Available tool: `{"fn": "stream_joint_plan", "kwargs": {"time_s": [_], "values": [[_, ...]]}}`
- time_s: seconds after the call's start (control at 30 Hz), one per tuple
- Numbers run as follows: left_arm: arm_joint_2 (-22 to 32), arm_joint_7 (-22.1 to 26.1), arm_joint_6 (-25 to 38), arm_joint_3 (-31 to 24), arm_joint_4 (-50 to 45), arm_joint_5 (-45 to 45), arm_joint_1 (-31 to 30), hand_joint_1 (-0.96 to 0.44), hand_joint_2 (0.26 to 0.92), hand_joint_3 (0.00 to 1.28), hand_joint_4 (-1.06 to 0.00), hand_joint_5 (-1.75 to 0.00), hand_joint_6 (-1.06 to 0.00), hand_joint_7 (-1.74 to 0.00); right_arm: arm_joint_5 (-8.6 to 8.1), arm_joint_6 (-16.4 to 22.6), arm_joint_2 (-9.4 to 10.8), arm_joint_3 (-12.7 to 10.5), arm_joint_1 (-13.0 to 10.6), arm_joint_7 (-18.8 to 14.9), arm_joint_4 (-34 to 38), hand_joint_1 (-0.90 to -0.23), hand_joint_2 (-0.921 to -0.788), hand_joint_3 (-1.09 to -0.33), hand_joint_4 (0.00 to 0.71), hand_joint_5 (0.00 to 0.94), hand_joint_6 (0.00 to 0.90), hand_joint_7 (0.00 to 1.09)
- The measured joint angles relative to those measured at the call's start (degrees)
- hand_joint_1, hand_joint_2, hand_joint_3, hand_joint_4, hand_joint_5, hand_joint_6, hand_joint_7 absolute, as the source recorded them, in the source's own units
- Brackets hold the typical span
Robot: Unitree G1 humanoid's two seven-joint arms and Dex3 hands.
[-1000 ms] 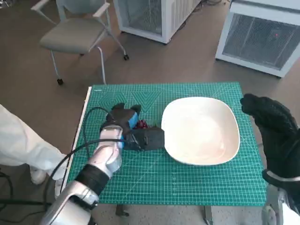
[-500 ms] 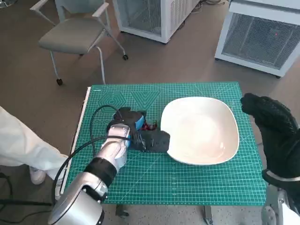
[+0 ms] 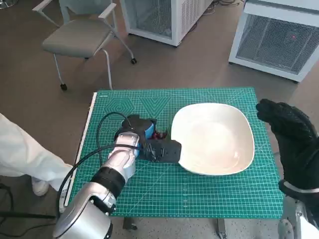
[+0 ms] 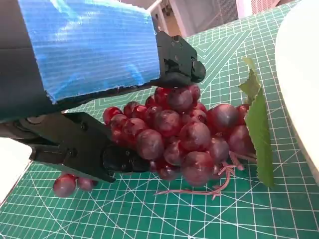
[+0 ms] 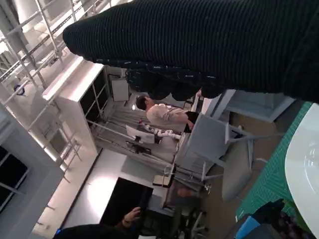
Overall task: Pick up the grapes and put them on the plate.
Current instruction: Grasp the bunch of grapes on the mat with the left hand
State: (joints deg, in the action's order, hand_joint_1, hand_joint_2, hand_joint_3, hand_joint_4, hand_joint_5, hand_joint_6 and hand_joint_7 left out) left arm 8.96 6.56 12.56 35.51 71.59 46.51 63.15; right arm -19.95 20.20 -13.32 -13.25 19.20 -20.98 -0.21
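From the head view, the left hand lies on the green mat, at nine o'clock from the white plate. A bit of the grapes shows beside it, just off the plate's rim. The right hand hangs at the plate's three o'clock, holding nothing, fingers seemingly loose.

In the left wrist view, the black fingers close around the grapes, which rest on the mat with a green leaf near the plate.

In the right wrist view, the glove fills the top; a person sits far off.
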Motion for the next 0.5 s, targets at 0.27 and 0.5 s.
{"fn": "stream_joint_plan", "kwargs": {"time_s": [0.27,0.5], "values": [[-0.42,1.40,-0.78,0.06,1.79,-0.97,0.05,0.13,0.875,0.30,-0.26,-0.02,-0.33,-0.01,-0.03,-0.51,0.00,-0.13,-0.32,0.22,-0.74,-0.644,-0.921,-0.699,0.353,0.002,-0.001,0.67],[-0.22,1.29,-1.90,-0.01,1.79,-1.75,0.04,0.14,0.894,0.33,-0.27,-0.02,-0.32,0.00,-0.03,-0.80,0.00,-0.12,-0.43,0.25,-0.79,-0.644,-0.921,-0.698,0.353,0.002,-0.001,0.68]]}}
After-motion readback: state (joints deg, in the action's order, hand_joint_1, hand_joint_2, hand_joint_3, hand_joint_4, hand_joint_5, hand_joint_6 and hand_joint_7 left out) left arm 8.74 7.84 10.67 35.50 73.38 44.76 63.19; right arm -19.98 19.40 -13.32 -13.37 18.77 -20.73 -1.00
